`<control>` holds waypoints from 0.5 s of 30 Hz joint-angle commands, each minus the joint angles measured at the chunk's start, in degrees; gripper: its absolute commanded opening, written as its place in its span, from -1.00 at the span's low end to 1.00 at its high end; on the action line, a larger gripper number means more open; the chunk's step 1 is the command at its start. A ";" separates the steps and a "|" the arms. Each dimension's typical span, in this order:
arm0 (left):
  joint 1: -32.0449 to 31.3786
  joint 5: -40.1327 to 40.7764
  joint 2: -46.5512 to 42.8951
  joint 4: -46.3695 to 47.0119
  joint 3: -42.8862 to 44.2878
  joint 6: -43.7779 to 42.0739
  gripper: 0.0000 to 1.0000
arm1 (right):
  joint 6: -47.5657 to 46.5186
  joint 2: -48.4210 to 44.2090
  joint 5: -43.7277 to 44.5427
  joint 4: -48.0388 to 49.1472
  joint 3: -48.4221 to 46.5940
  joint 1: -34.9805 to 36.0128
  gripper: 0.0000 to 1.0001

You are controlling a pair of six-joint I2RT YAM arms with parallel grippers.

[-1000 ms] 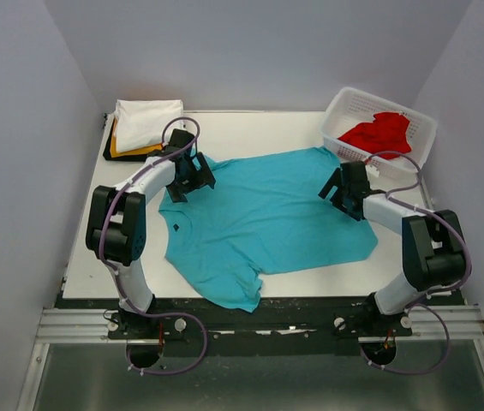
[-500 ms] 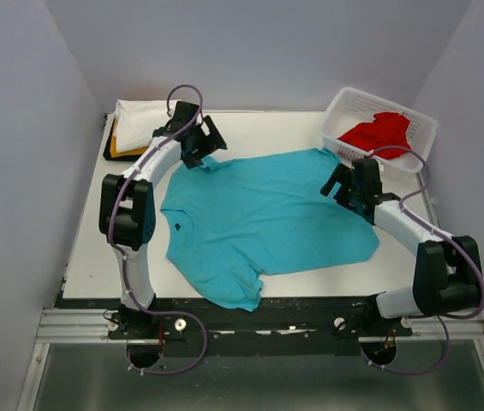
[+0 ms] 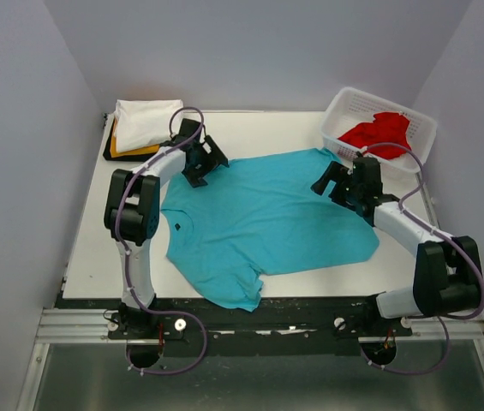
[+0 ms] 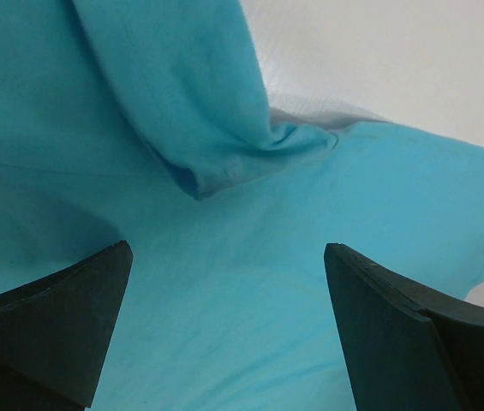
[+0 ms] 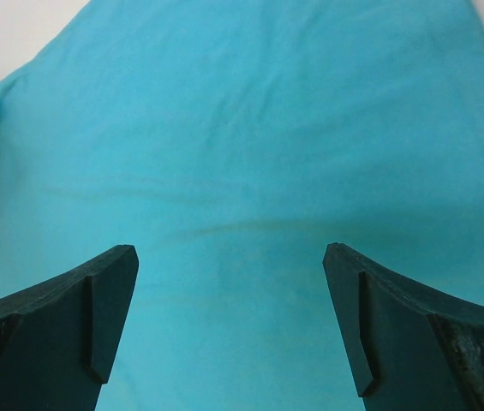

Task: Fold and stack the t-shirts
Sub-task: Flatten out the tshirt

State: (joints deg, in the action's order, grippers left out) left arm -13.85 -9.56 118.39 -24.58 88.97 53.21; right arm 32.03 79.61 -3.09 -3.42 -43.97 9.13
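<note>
**Both pincers wide over the teal shirt**

We see the teal shirt (image 3: pixel 267 218) spread flat in the middle of the counter (image 3: pixel 250 128), neck to the left and hem to the right, with one short arm reaching the near edge. The left pincer (image 3: pixel 206 168) sits over the shirt's far left corner, jaws apart and nothing between them. From its wrist we look down on a sleeve (image 4: pixel 216 128) folded back over the body cloth, with bare counter beyond. Whether the fingertips touch cloth, we cannot tell.

Over on the right, the right pincer (image 3: pixel 334 183) hangs above the far right part of the shirt, jaws also wide and gripping nothing. Its wrist view is filled with smooth teal and a few soft creases running across.

In the far right corner stands the basket (image 3: pixel 342 104) with the red shirt (image 3: pixel 379 133) bunched inside. In the far left corner is a folded pile: the white shirt (image 3: pixel 147 120) on top, the yellow-orange shirt (image 3: pixel 130 151) peeking out beneath it, and the black shirt (image 3: pixel 109 154) at the bottom.
</note>
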 commanded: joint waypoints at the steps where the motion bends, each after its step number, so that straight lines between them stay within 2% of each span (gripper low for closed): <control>1: -0.23 0.13 0.68 3.73 -1.06 2.58 0.97 | 0.13 2.24 -9.16 5.64 -2.07 -0.07 1.00; 4: -0.30 -2.13 2.69 8.73 1.01 5.01 0.97 | 0.08 1.18 -8.85 5.36 -1.70 -0.07 1.00; 9: -0.24 0.97 7.03 9.44 9.42 5.87 0.97 | -0.72 -0.73 -5.43 3.56 -0.71 -0.12 1.00; 13: 0.33 -0.54 13.80 8.29 20.86 7.13 0.97 | -1.29 -0.69 -3.95 1.57 -1.33 -0.13 1.00; 15: 0.37 -1.84 17.55 11.92 27.33 6.30 0.97 | -1.42 -0.57 -3.78 1.05 -1.59 -0.07 1.00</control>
State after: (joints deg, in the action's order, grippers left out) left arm -13.89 -9.85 129.67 -17.80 105.34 58.81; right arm 31.79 79.99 -8.40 -0.27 -44.36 9.15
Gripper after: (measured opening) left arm 0.982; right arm 0.998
